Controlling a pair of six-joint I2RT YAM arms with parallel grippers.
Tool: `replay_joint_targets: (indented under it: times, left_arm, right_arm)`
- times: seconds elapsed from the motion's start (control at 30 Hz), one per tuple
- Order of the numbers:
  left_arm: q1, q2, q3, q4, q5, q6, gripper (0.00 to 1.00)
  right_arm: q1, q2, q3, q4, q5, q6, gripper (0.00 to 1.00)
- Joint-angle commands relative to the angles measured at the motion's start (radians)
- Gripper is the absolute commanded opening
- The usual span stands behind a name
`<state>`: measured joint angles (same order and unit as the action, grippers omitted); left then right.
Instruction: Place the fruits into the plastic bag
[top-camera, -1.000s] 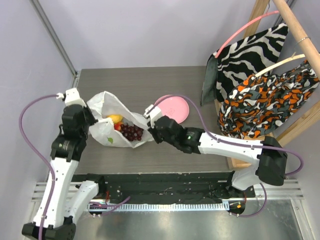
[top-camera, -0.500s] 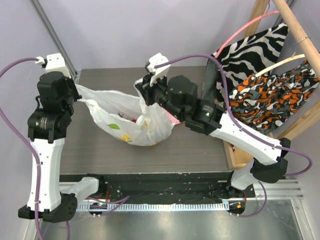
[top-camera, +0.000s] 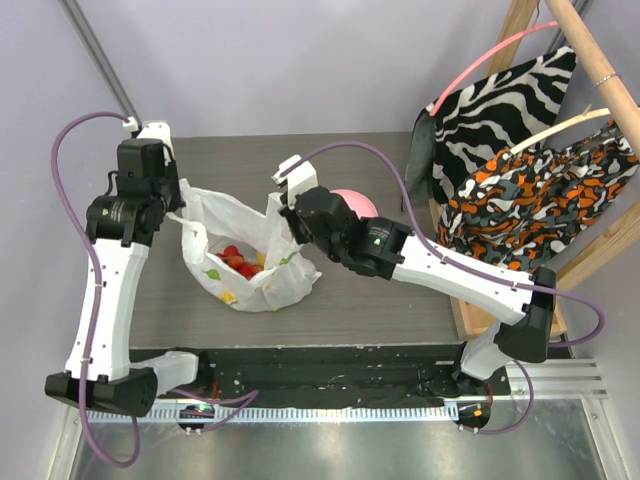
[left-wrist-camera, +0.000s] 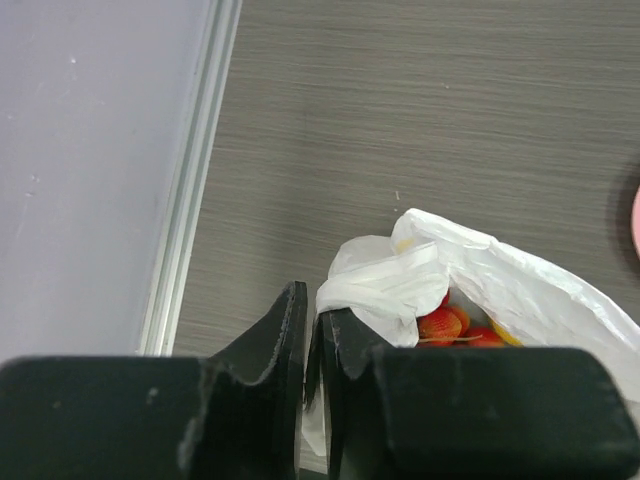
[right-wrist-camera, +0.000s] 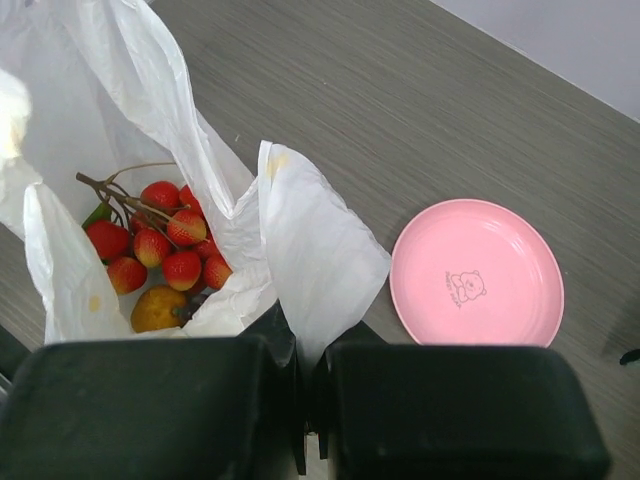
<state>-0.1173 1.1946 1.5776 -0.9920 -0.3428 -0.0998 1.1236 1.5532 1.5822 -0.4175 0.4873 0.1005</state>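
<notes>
The plastic bag (top-camera: 250, 262) sits open on the table between both grippers. Inside it lie the fruits (top-camera: 238, 262): a cluster of small red ones (right-wrist-camera: 165, 245) on a stem and an orange-yellow one (right-wrist-camera: 160, 308). My left gripper (top-camera: 176, 205) holds the bag's left edge; in the left wrist view its jaws (left-wrist-camera: 313, 305) stand almost together with thin plastic between them, and the bag (left-wrist-camera: 480, 270) drapes over the right finger, red fruits (left-wrist-camera: 440, 325) showing beneath. My right gripper (top-camera: 286, 206) is shut on the bag's right flap (right-wrist-camera: 320, 250), which runs down between its jaws (right-wrist-camera: 315, 315).
A round pink plate (right-wrist-camera: 478, 272) lies on the table just right of the bag, partly behind the right arm (top-camera: 353, 199). A zebra-striped cloth (top-camera: 490, 110) and an orange patterned cloth (top-camera: 540, 200) hang on a wooden rack (top-camera: 600, 60) at the right. A metal rail (left-wrist-camera: 190, 200) borders the table's left edge.
Both grippers have come down and drawn closer together since half a second ago. The bag, then lifted and stretched wide, now rests slack on the table with its mouth open.
</notes>
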Motion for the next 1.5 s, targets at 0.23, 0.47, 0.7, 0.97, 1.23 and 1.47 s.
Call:
replay_joint_targets:
  times: [0.23,0.47,0.7,0.97,1.23,1.47]
  left_arm:
    - [0.005,-0.085,-0.051,0.081,0.120,-0.028,0.68]
    - [0.005,-0.200,-0.120,0.226,0.180,-0.023,1.00]
    - [0.005,-0.331,-0.177,0.354,0.280,-0.017,1.00]
    - [0.005,-0.372,-0.148,0.383,0.277,-0.043,1.00]
    - [0.005,-0.366,-0.157,0.421,0.223,-0.074,1.00]
    - [0.005,-0.342,-0.192,0.457,-0.001,-0.121,1.00]
  right_arm:
    - [-0.005,-0.010,0.042,0.045,0.042,0.016,0.44]
    - [-0.004,-0.031,0.038,0.065,-0.038,0.005,0.92]
    - [-0.016,-0.061,0.048,0.092,-0.124,0.013,0.98]
    - [-0.028,-0.105,0.058,0.134,-0.202,0.028,0.99]
    - [-0.036,-0.199,0.006,0.239,-0.240,0.036,1.00]
    - [-0.198,-0.260,-0.040,0.267,-0.206,0.086,1.00]
